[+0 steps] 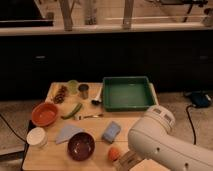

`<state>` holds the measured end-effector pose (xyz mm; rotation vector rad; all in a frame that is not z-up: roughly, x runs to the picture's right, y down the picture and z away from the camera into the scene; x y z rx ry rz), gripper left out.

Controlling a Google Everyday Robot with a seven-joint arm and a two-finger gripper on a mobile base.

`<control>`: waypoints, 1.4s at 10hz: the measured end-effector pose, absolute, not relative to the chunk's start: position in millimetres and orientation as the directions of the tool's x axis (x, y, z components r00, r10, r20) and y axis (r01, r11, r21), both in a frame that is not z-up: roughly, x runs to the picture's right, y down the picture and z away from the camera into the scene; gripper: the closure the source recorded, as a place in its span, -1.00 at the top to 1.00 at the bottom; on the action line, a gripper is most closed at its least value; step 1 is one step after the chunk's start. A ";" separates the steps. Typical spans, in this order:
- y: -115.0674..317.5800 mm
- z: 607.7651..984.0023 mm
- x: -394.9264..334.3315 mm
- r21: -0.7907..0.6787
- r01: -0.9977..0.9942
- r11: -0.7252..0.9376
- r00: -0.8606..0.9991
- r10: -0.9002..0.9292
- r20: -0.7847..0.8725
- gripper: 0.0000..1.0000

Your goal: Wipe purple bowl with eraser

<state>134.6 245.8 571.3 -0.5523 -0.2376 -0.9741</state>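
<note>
- you are at the opening step: the purple bowl [81, 146] sits unwiped at the table's [47, 160] front, just beside the light blue block [111, 131].
- whether the light blue block is the eraser cannot be told.
- the white arm [165, 142] bends at right, its end effector [123, 162] near the front edge; its grip state cannot be told.

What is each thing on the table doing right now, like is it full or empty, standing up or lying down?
purple bowl: upright, empty.
orange bowl: upright, empty.
green tray: flat, empty.
white container: upright.
metal cup: standing.
blue block: lying flat.
orange ball: resting beside the hand.
hand: raised over the table's front edge.
</note>
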 end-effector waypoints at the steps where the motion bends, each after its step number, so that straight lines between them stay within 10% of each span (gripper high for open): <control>1: 242.2 574.7 128.0 -0.327 0.841 0.431 0.539 -0.724 0.431 -0.87; 14: 201.6 599.8 63.7 -0.274 0.908 0.316 0.412 -0.784 0.464 -0.87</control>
